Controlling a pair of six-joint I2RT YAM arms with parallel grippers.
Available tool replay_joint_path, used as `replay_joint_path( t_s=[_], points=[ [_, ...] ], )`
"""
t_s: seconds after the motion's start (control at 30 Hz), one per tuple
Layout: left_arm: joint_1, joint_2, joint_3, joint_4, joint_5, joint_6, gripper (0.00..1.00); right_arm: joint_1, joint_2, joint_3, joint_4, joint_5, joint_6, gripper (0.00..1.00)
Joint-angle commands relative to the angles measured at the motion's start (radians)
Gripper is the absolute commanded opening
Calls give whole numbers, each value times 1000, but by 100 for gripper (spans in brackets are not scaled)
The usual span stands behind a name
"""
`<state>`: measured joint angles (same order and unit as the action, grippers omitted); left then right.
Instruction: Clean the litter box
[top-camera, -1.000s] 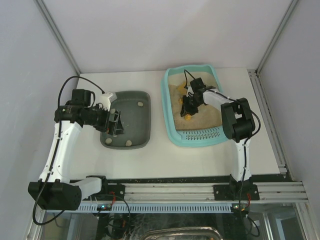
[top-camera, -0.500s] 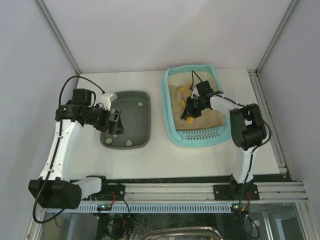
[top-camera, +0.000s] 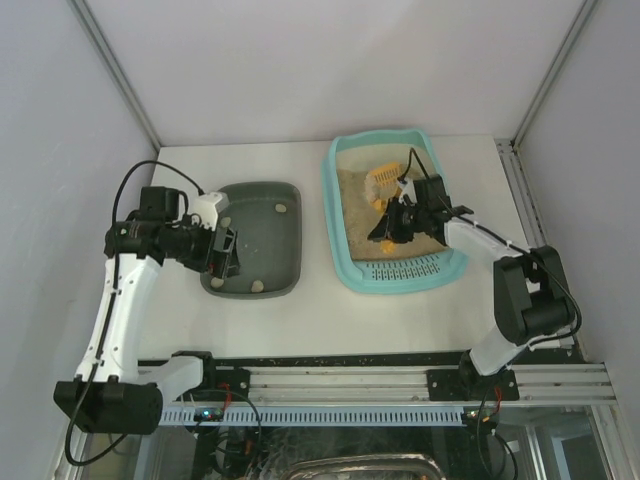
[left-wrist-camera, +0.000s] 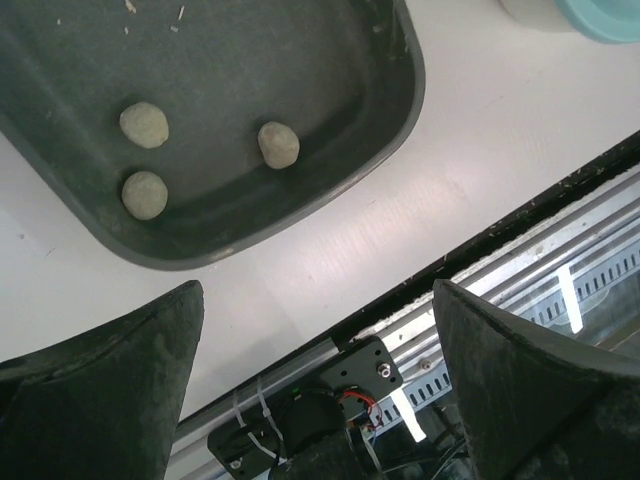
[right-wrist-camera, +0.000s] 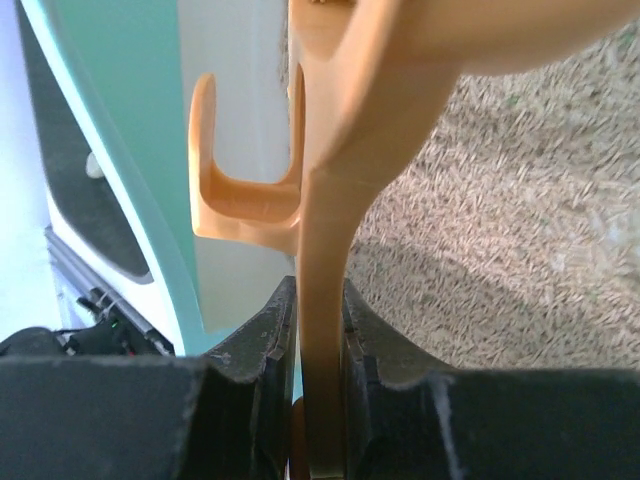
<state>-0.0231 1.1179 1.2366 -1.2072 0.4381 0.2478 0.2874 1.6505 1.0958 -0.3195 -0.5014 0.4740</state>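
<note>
On the white table (top-camera: 300, 320), the litter box (top-camera: 405, 271) sits at the right-rear, with its slotted rim at the short end nearest the arms and beige litter (top-camera: 356, 190) spread over its floor. Just to its left, apart from it, lies a dark grey-green tray (top-camera: 265, 240). The right gripper (top-camera: 390, 222) reaches into the litter box from the right and is clamped on the flat handle of an orange scoop (top-camera: 382, 182). The head of the scoop lies toward the far half of the box. In the right wrist view the two dark fingers (right-wrist-camera: 260, 340) press against both faces of the thin handle (right-wrist-camera: 322, 260), with a hook-shaped tab branching off beside it and litter (right-wrist-camera: 500, 230) beneath. The left gripper (top-camera: 228, 252) hangs over the near left part of the dark tray, its jaws spread wide and holding nothing. Its wrist view shows the two fingers (left-wrist-camera: 110, 370) well apart above the tray's near edge and the table. Several small round greyish lumps (left-wrist-camera: 144, 124) rest on the tray's floor.
</note>
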Motion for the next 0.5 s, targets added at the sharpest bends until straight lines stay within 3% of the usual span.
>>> replay_joint_path(
  t_s=[0.0,0.23,0.47],
  points=[
    [1,-79,-57,-8,-60,7,100,-31,-131,-164,302,-160,164,0],
    [0,-176,-97,46,-43,-15,100,-54,-283,-498,876,-373,482,0],
    [0,-193,-121,73,-65,-20,100,-120,-236,-748,1679,-486,1039,0]
  ],
)
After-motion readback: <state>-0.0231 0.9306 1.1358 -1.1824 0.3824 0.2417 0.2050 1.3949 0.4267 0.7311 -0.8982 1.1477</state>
